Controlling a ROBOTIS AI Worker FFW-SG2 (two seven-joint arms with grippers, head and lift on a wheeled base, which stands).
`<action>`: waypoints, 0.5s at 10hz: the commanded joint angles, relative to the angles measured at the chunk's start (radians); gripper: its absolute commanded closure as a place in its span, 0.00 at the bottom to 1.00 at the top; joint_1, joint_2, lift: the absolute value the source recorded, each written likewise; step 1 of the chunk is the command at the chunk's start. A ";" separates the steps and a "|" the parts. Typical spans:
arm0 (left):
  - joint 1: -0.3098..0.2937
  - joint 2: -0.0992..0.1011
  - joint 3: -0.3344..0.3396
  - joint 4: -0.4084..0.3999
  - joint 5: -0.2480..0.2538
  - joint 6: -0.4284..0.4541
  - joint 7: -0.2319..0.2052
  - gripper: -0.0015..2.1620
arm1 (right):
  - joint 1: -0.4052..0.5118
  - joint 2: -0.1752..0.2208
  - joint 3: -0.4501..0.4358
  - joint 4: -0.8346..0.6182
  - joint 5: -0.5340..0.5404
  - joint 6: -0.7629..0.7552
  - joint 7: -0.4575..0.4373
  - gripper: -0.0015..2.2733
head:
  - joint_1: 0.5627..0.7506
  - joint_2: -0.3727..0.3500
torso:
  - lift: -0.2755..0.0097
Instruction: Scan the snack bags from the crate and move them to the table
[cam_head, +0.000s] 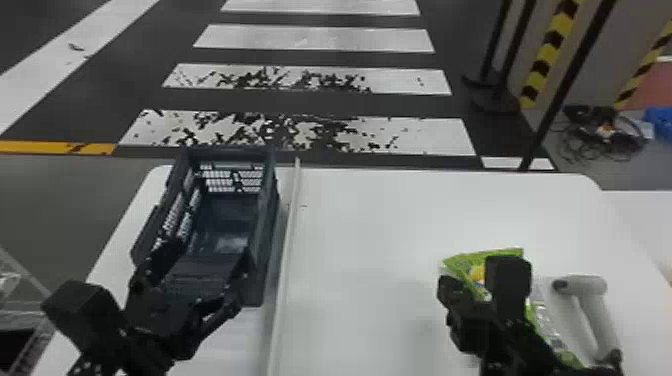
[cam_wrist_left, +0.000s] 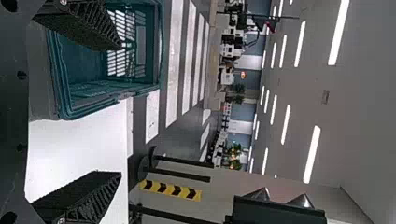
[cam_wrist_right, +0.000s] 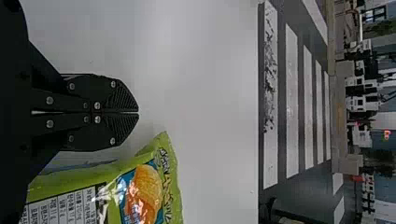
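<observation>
**Snack bag, crate and two grippers at a white table**

A green snack bag (cam_head: 456, 262) is lying on the right part of the table (cam_head: 375, 225), beyond and partly behind the right gripper (cam_head: 449, 286). In the right wrist view, its glossy film is wrinkling and catching highlights; the front is displaying a golden, ridged chip on a blue panel, with dark lettering running beside it along the lime-green end. A pale printed panel (cam_wrist_right: 70, 205) is showing next to the picture. With the arm covering the middle in the head view, the green areas appear to be belonging to one bag, though a second one could be overlapping it.

The right gripper is keeping its two fingers together, tip against tip, with nothing between them, and is hovering near the bag. A light-coloured handheld scanner (cam_head: 597, 320) is resting just to the right of the bag.

At the left, a dark crate (cam_head: 270, 235), looking teal in the left wrist view, is standing beside a raised white strip (cam_head: 290, 225). The left gripper (cam_head: 210, 255) is holding its fingers wide apart at the crate's near end, with nothing between them.
</observation>
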 joint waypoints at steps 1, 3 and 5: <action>-0.010 -0.002 -0.013 0.014 0.000 -0.002 0.000 0.02 | 0.032 -0.007 -0.020 -0.114 -0.061 0.045 -0.001 0.99 | 0.70 0.55 | 0.63; -0.013 -0.002 -0.019 0.019 -0.002 -0.002 -0.001 0.02 | 0.038 -0.021 -0.083 -0.174 -0.102 0.076 -0.001 0.99 | 0.70 0.54 | 0.63; -0.010 0.006 -0.014 0.013 0.000 -0.002 -0.001 0.02 | 0.033 -0.049 -0.200 -0.134 -0.156 0.027 0.007 0.99 | 0.70 0.49 | 0.63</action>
